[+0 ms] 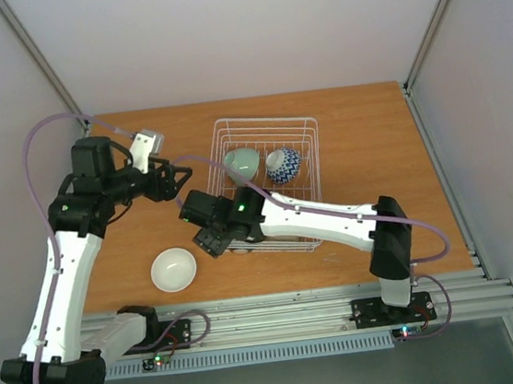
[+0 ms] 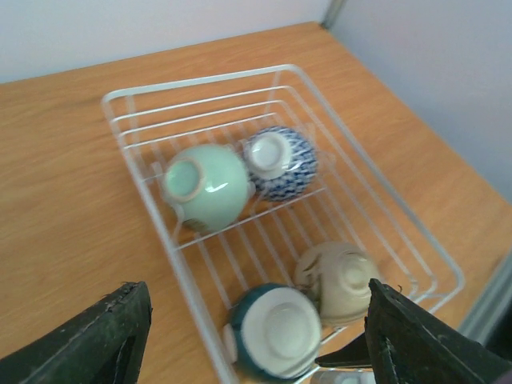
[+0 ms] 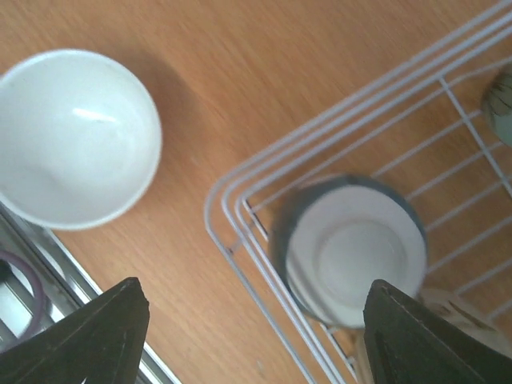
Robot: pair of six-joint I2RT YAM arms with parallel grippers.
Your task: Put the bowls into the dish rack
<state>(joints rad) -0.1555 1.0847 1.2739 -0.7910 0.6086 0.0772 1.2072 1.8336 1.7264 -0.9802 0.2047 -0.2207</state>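
Note:
The white wire dish rack (image 1: 311,139) stands at the table's middle back; it also shows in the left wrist view (image 2: 136,160) and the right wrist view (image 3: 240,240). In it lie a pale green bowl (image 2: 206,186), a blue patterned bowl (image 2: 280,164), a teal bowl with a white base (image 2: 276,328) and a beige bowl (image 2: 340,280), all tipped over. A white bowl (image 1: 174,269) sits upright on the table left of the rack (image 3: 72,136). My left gripper (image 1: 183,175) is open and empty beside the rack's left edge. My right gripper (image 1: 209,246) is open and empty over the rack's near left corner, above the teal bowl (image 3: 356,252).
The right arm (image 1: 325,221) lies across the rack's near side and hides the teal and beige bowls in the top view. A metal rail (image 1: 288,304) runs along the near edge. Walls close in the table on the left, back and right.

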